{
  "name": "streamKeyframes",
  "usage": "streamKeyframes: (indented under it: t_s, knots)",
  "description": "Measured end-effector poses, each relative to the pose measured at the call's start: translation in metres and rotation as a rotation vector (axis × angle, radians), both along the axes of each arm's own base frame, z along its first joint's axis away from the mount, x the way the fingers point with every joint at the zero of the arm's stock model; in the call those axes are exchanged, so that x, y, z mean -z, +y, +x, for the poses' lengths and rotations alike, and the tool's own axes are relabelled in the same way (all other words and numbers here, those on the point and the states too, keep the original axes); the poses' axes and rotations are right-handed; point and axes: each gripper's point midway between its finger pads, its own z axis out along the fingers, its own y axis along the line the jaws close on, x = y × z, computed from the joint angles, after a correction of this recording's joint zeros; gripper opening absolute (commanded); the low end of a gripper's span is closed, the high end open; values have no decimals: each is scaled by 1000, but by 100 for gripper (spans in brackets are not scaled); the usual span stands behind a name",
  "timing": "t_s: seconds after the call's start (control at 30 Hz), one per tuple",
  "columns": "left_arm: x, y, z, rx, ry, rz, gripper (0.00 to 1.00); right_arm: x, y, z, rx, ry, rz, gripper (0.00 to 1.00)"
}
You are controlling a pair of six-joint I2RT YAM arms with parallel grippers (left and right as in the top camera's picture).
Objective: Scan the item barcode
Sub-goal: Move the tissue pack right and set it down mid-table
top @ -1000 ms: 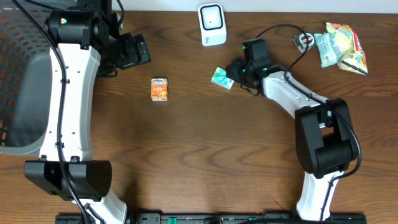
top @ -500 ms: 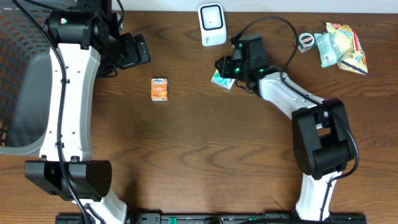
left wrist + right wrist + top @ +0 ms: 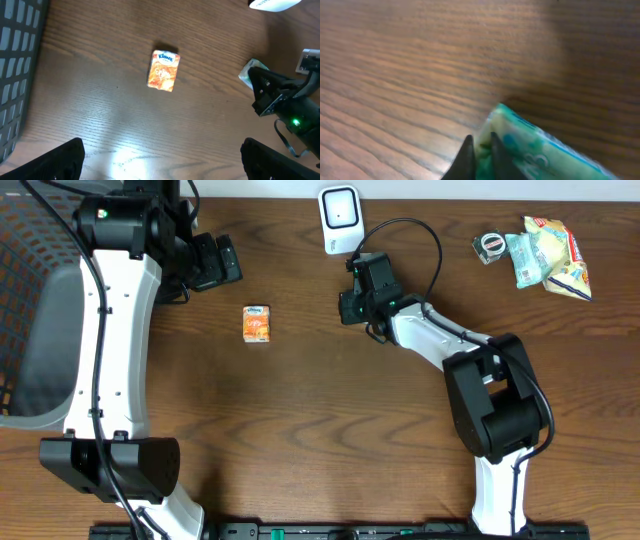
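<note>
Pinching one corner of the green packet (image 3: 535, 150), the right tool (image 3: 479, 152) is clamped on it, mid-desk, just on the near side of the white scanner (image 3: 341, 218). Orange Kleenex pack (image 3: 258, 323) lies flat to the left, well apart. Left tool (image 3: 160, 162) hangs w/ fingers wide apart, nothing in it, near the grey basket (image 3: 30, 300). Snack bags (image 3: 550, 252) sit far right on the desk (image 3: 300, 410).

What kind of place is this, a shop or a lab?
Probably a mock checkout bench in a lab: a white barcode scanner, a grey mesh basket, and small goods such as the Kleenex pack and the green packet in the right end effector.
</note>
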Motion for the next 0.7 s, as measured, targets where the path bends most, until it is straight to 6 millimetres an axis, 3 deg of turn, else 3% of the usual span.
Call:
streamKeyframes:
  t_s: [0.17,0.27,0.47,0.53,0.7]
  knots:
    - [0,0,0,0,0,0,98,0,-13,-24,2,105,-53,5]
    - [0,0,0,0,0,0,98,-2,-20,-40,-14,160,-91,18]
    - [0,0,0,0,0,0,98,-17,-47,-93,-116,301,-212,31]
    - [0,0,0,0,0,0,98,-32,-57,-104,-128,316,-228,28]
    - [0,0,0,0,0,0,98,-67,-80,-117,-77,324,-222,2]
